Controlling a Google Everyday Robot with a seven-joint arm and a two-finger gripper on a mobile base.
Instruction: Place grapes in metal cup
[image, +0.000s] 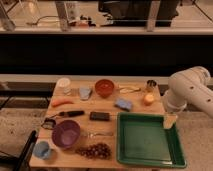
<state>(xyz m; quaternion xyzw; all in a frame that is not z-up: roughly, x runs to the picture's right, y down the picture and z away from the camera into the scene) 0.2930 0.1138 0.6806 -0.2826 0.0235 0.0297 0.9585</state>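
The grapes (94, 150), a dark reddish-purple cluster, lie on the wooden table (140, 107) near its front edge, just right of the purple bowl (66, 133). The metal cup (151, 85), small and dark grey, stands upright at the table's back right. My white arm (189, 90) comes in from the right. My gripper (170, 121) hangs over the back right corner of the green tray (176, 150), well right of the grapes and in front of the metal cup. It holds nothing that I can see.
An orange-red bowl (104, 88), a white cup (63, 83), a carrot (62, 102), a blue sponge (123, 104), an orange fruit (148, 99), a black block (99, 116), a black-handled tool (70, 114) and a light blue cup (42, 150) are spread over the table.
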